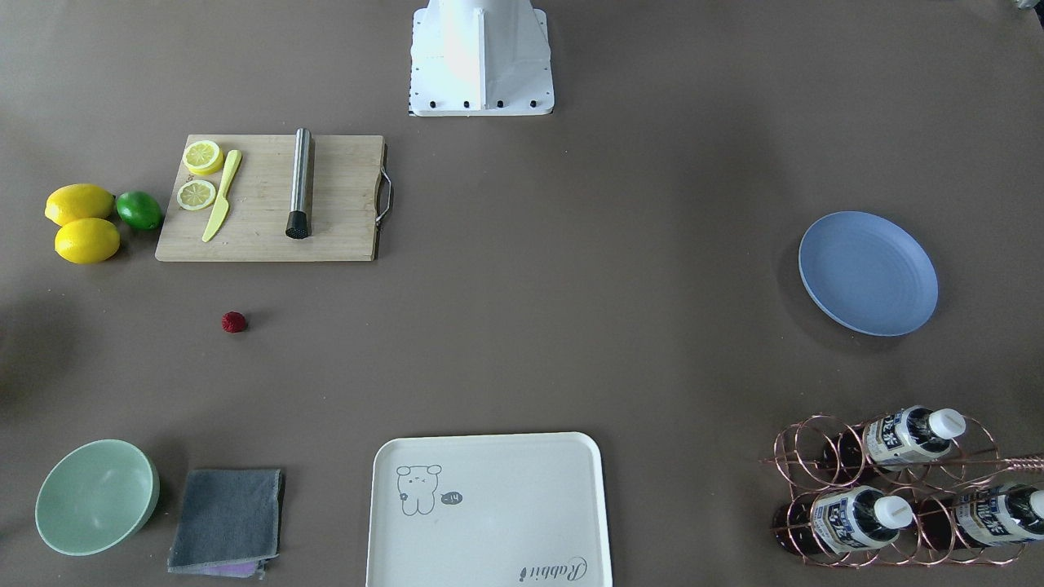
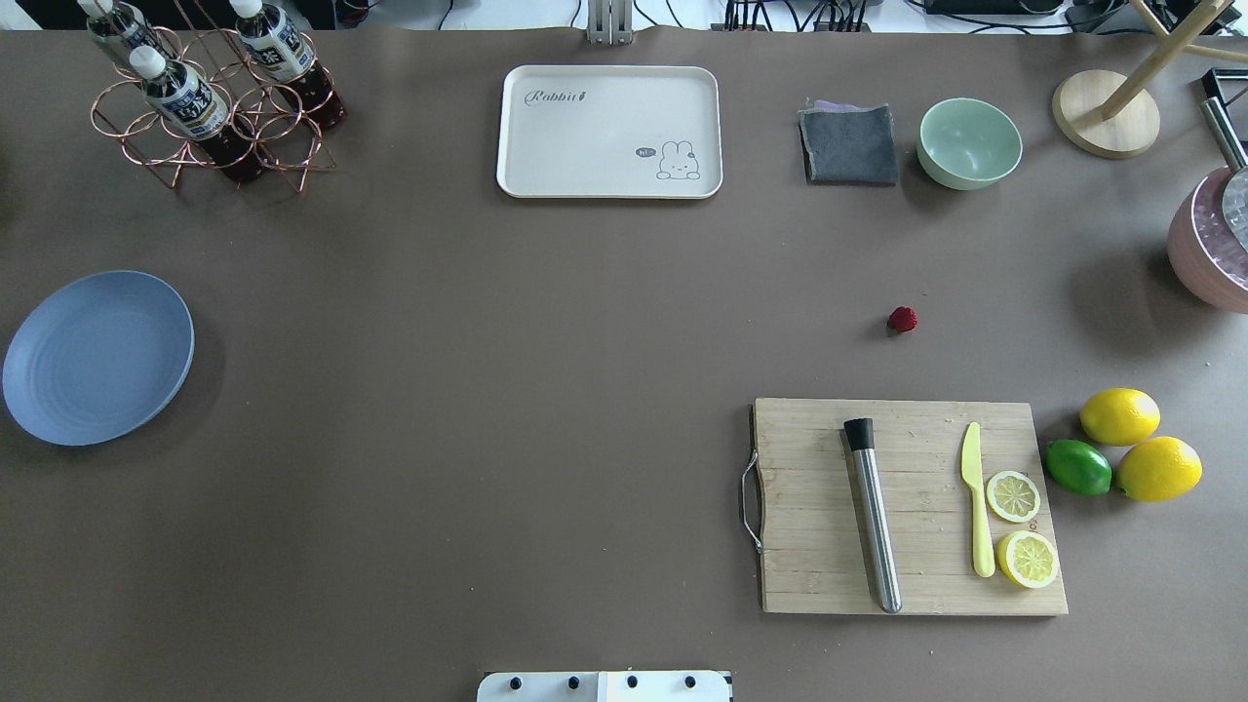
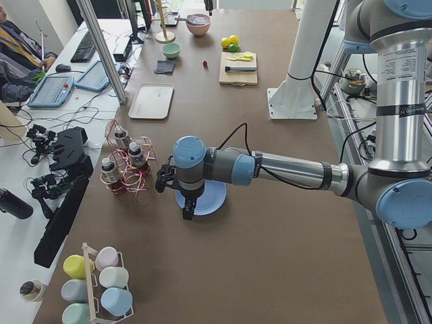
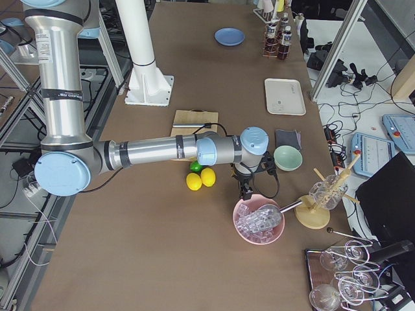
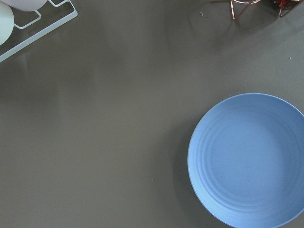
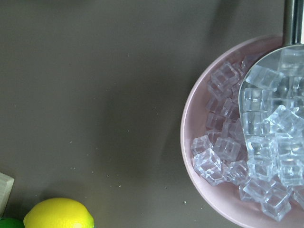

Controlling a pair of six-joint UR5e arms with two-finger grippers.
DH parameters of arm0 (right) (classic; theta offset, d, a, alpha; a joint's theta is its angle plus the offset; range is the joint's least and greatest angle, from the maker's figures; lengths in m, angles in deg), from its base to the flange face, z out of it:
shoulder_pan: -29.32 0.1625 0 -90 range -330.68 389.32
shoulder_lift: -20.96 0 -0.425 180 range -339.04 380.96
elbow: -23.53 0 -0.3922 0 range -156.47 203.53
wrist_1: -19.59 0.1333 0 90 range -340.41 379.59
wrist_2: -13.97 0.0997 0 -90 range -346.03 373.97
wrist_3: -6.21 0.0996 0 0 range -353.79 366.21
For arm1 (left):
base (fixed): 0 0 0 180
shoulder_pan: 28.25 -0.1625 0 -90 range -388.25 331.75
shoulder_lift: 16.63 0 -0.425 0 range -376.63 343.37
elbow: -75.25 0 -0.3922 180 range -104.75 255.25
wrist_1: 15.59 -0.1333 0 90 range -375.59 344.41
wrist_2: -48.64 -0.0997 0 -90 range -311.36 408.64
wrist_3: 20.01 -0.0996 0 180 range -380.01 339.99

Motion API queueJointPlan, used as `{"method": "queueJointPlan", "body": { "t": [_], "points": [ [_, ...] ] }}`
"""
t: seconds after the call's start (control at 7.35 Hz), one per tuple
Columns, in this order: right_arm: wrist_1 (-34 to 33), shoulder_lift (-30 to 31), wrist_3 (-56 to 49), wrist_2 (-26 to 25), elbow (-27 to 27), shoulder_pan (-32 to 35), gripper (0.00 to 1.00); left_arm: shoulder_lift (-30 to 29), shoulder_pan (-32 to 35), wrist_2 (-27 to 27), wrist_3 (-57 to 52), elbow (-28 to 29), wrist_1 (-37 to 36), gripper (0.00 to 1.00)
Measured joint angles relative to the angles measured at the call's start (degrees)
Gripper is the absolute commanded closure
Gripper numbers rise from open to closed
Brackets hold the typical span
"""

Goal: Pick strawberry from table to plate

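The strawberry (image 2: pixel 903 319) lies on the bench (image 2: pixel 487 390) near the cutting board (image 2: pixel 819 546), well apart from the plate (image 2: pixel 97 358). The left gripper (image 3: pixel 187 210) hangs near the plate, the right gripper (image 4: pixel 245 192) by the ice bowl (image 6: pixel 186 124). I cannot tell whether either is open.

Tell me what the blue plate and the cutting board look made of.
The plate: probably matte plastic or a fibre composite; even light blue, no glare, faint moulded rings. The cutting board: wood, likely bamboo; pale strips with visible grain, unvarnished look.
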Motion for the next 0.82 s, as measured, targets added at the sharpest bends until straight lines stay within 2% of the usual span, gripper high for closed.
{"method": "queueJointPlan", "body": {
  "t": [0.41, 0.82],
  "points": [
    [0.0, 0.05, 0.0, -0.01, -0.17, -0.33, 0.0, -0.5, -1.23, -0.2, 1.11, 4.27, 3.25, 0.04],
    [0.0, -0.03, 0.21, 0.46, -0.25, -0.81, 0.0, -1.55, -7.54, -0.19, 13.53, 14.89, 22.03, 0.07]
  ]
}}
